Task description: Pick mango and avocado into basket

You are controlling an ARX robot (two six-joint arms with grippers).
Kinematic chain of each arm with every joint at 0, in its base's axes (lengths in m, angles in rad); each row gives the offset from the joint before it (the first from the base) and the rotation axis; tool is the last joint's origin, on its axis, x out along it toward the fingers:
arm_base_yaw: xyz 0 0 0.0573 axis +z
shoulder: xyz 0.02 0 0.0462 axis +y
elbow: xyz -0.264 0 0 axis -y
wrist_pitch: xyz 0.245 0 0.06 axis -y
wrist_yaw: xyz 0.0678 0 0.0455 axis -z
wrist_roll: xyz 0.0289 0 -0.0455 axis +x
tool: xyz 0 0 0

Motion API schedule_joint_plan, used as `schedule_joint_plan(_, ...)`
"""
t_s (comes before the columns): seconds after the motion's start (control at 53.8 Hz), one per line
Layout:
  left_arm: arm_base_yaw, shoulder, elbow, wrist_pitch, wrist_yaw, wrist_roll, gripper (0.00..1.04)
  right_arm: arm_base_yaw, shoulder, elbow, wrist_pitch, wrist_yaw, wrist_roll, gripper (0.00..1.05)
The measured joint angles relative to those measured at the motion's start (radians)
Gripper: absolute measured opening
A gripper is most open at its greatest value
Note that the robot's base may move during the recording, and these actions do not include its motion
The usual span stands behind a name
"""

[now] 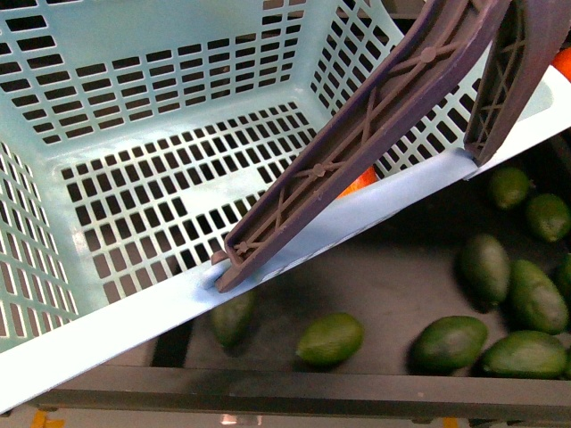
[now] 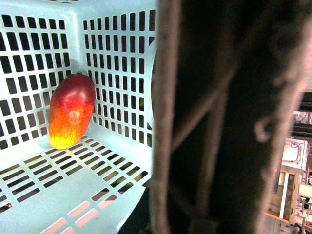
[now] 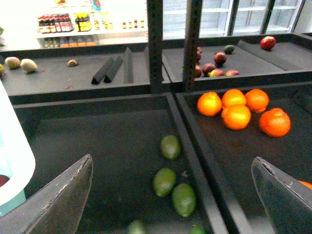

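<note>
The turquoise basket point(image 1: 134, 116) fills the upper left of the front view, tilted. Its brownish-grey handle point(image 1: 357, 134) crosses in front of it. My left gripper is shut on the handle point(image 2: 219, 122), which is blurred and hides the fingers. The red-orange mango point(image 2: 72, 111) lies in a basket corner; a sliver of the mango point(image 1: 361, 183) shows behind the handle. Several avocados lie in the dark bin below, darker olive ones point(image 1: 486, 267) at the right. My right gripper point(image 3: 171, 163) is open and empty above green avocados point(image 3: 164, 181).
A raised divider point(image 3: 195, 156) separates the avocado bin from a bin of oranges point(image 3: 236, 111). Behind stand a metal post point(image 3: 191, 44) and further shelves with mixed fruit point(image 3: 214, 61). The basket's edge point(image 3: 12, 161) is close beside the right gripper.
</note>
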Motion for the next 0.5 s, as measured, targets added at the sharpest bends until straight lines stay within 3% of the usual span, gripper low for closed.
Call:
schedule_joint_plan(0.427,0.014,0.000,0.000,0.000,-0.024,0.016,0.04,0.000,0.001,0.000,0.000,-0.003,0.000,0.96)
schedule_joint_plan(0.465,0.014,0.000,0.000,0.000,-0.020,0.016,0.04,0.017,0.011,0.033,-0.106,0.071,0.038,0.96)
schedule_joint_plan(0.502,0.014,0.000,0.000,0.000,-0.011,0.009,0.04,0.031,0.043,0.136,-0.378,0.204,0.135,0.96)
